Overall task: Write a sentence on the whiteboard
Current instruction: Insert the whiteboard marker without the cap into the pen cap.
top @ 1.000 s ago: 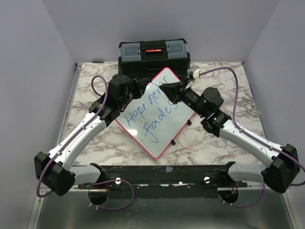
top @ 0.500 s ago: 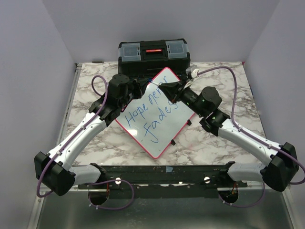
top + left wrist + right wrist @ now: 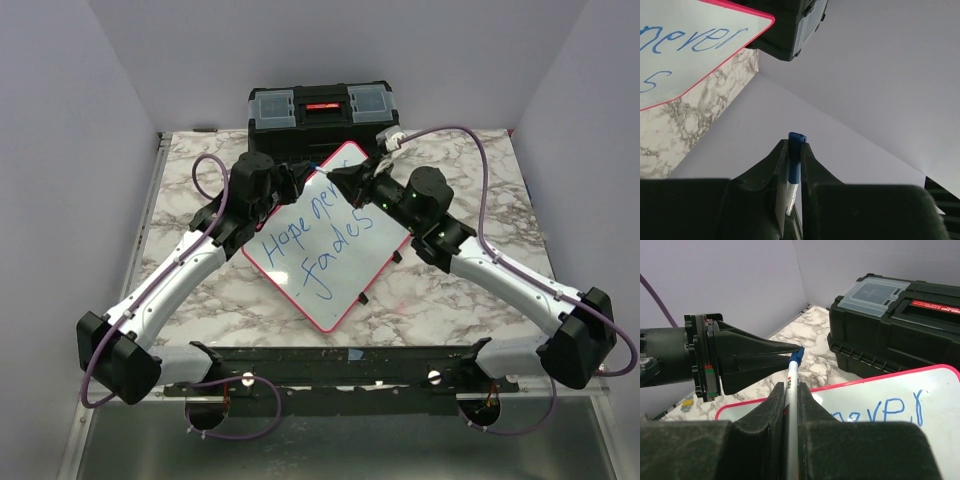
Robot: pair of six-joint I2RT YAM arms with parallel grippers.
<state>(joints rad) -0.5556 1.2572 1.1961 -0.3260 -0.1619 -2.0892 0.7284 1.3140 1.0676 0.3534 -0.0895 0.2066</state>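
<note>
I am clamping my left gripper (image 3: 795,148) on the blue cap (image 3: 795,140) and my right gripper (image 3: 790,390) on the marker (image 3: 793,372). Both are meeting above the upper corner of the whiteboard (image 3: 330,245), which is lying at frame centre.

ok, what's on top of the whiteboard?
Blue handwriting, "Hope never fades", on the whiteboard. Above its far end the left hand, gripping a blue-ended piece, meets the right hand, gripping a marker; they cover part of that end, so any writing there cannot be seen.
</note>
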